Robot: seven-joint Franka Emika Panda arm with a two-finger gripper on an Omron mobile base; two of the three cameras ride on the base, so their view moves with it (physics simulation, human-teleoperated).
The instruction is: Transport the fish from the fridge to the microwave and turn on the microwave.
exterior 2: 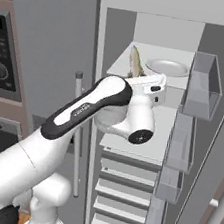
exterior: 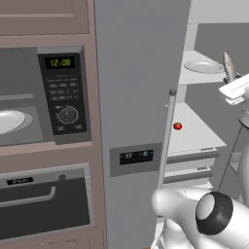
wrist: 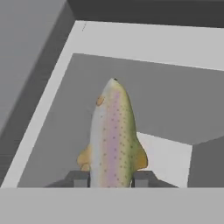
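The fish [wrist: 113, 135], pale and speckled with a pinkish stripe, stands between my gripper's [wrist: 107, 180] two fingertips, which are shut on its lower body. From the right base it is the fish [exterior 2: 135, 62] rising head-up over the upper shelf of the open fridge [exterior 2: 168, 31], with the gripper [exterior 2: 137, 77] just beneath it. From the left base the fish [exterior: 228, 65] and gripper [exterior: 229, 80] sit at the far right, past the fridge door [exterior: 141, 73]. The microwave [exterior: 63, 95] is at the left, its white plate [exterior: 8, 120] showing inside.
A white shallow bowl [exterior 2: 167, 67] lies on the same shelf beside the fish. A small red fruit [exterior: 177, 126] rests on the shelf below. Clear door bins [exterior 2: 203, 86] line the right side. A dark oven [exterior: 44, 199] sits under the microwave.
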